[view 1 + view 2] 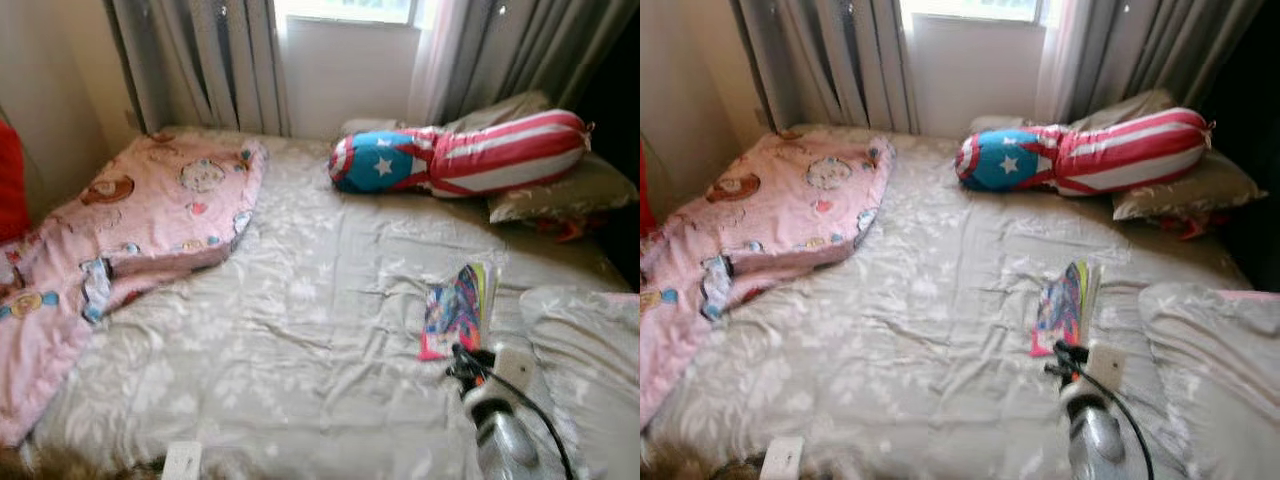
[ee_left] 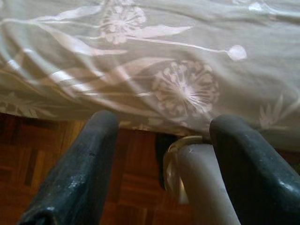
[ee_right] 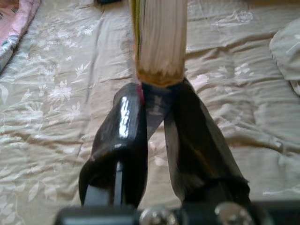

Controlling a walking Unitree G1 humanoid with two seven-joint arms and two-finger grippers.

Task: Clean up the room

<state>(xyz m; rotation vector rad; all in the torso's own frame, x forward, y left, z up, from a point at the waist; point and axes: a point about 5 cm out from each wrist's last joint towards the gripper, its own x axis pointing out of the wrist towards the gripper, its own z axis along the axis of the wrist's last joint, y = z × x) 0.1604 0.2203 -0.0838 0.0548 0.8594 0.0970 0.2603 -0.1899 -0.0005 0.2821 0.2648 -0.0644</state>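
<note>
Gripping book (image 1: 457, 308), right hand (image 3: 157, 91) over bed (image 1: 300, 330).

bed sheet (image 1: 300, 330): grey, white flowers
blanket (image 1: 150, 215): pink, cartoon pictures
bolster pillow (image 1: 470, 155): red-white stripes, blue end, white stars
book (image 1: 455, 310): many colours

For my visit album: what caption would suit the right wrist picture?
The right tool pinches a thick colourful book by its edge above the flower-patterned grey bedsheet.
</note>
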